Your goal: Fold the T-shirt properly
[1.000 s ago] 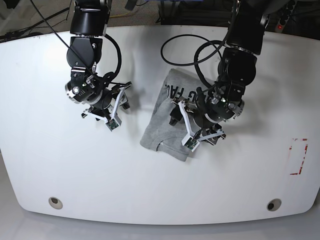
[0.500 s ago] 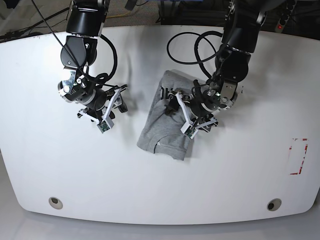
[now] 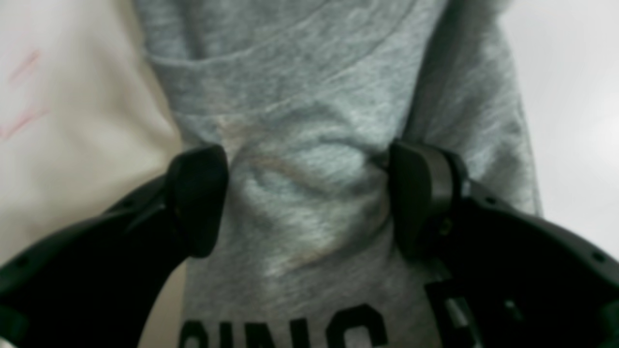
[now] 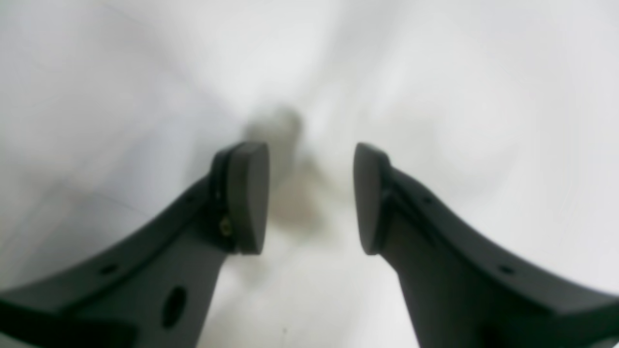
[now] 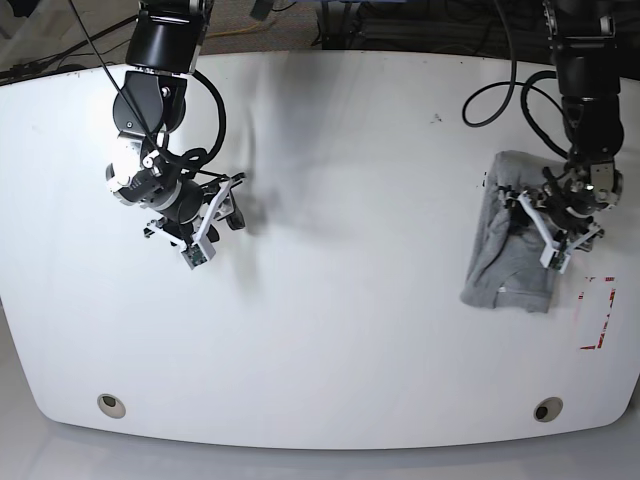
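Your white tabletop [image 5: 330, 330] carries the folded T-shirt [image 5: 505, 265] at 3 o'clock. Your left gripper [image 3: 309, 200] presses on it, spread wide. Your right gripper [image 4: 309, 198] hangs half-spread, empty, at 9 o'clock.

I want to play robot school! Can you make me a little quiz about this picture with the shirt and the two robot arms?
1. True or false: the T-shirt lies folded near the red marking on the table.
2. Which gripper is over the T-shirt? A) left gripper B) right gripper C) both
3. Fill in: the right gripper's jaws are apart, with only the bare white ____ between them.

Key:
1. True. It is a compact folded bundle just beside the red marking.
2. A. Its fingers sit on the grey cloth, spread wide, with fabric bunched between them; whether they pinch it I cannot tell.
3. Table.
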You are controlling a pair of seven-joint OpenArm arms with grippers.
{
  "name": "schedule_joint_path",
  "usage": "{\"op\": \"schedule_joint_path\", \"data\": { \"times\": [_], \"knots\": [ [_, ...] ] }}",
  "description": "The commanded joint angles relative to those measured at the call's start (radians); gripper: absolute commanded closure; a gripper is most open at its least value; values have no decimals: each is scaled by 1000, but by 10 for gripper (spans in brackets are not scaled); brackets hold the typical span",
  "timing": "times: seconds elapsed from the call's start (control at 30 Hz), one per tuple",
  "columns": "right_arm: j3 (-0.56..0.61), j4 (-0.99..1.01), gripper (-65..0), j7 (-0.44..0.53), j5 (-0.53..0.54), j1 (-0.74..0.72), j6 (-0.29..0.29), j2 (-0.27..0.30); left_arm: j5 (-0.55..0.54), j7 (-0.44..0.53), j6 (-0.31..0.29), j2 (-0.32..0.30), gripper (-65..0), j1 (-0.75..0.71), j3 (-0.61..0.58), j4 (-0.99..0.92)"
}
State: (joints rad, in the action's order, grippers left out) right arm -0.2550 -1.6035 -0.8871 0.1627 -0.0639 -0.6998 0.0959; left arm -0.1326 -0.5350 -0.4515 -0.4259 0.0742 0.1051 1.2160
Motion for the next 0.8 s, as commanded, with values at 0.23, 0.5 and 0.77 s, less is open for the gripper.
{"op": "schedule_joint_path", "data": {
  "times": [0.23,0.5,0.77],
  "knots": [
    [-4,-22,-274,21,16,-17,2,11,61,-44,-102,-258,-476,-80,161,-126],
    [1,-22,-274,21,15,-17,2,11,58,29,-140,-356,-476,-139,279,-161],
    [3,-22,-274,46,13,-18,2,12,63,-17,-244,-304,-476,-172,436,114]
  ]
}}
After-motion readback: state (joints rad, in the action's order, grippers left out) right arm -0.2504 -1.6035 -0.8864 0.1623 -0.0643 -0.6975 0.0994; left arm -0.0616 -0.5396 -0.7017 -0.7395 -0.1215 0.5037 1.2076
